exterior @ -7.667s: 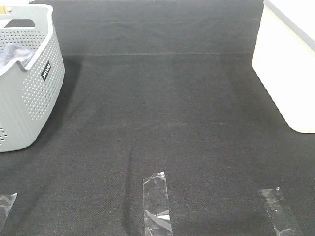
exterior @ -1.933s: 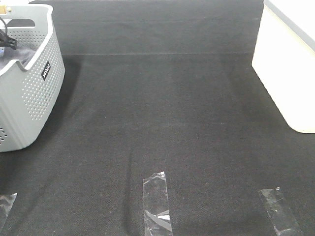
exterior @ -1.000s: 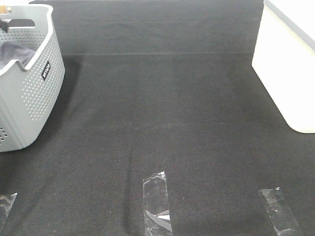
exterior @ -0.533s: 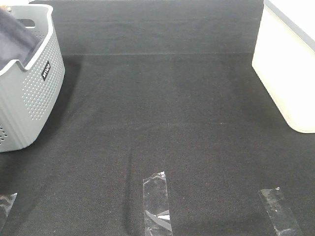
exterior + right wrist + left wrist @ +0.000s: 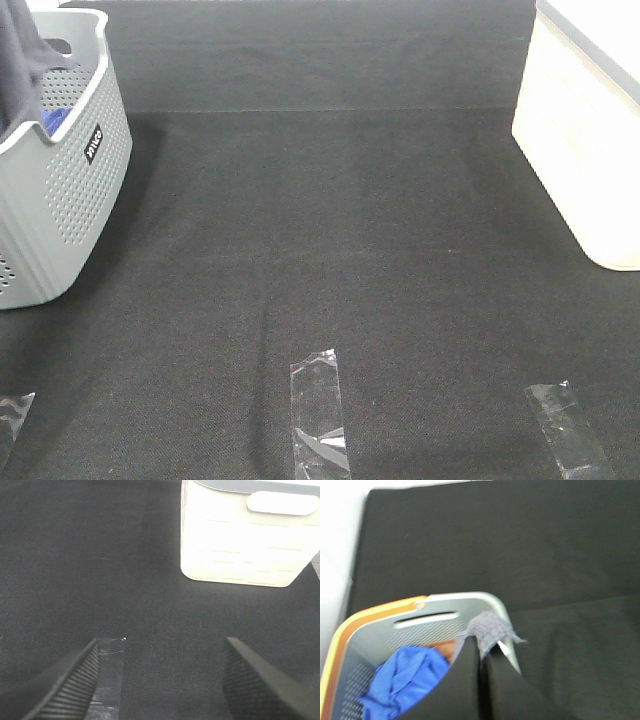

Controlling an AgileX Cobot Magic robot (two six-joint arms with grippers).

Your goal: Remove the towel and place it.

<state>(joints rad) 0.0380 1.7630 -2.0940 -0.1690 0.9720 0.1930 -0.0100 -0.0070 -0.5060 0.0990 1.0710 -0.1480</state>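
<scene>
Left gripper [image 5: 482, 655] pinched shut on towel [image 5: 490, 627], right gripper [image 5: 160, 680] jaws wide, holding nothing
Towel hangs from the left gripper over the grey perforated basket [image 5: 75, 190], lower end inside it, blue cloth [image 5: 405, 680] underneath; right gripper above black mat [image 5: 350, 250] beside tape strip [image 5: 107, 680], white bin [image 5: 240, 545] well apart

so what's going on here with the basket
The left gripper is shut on a grey-lavender terry towel, holding it up over the grey perforated plastic basket; the towel's lower part hangs inside it. A bright blue cloth lies in the basket. The right gripper hangs open over the black mat, near a white plastic bin.
</scene>
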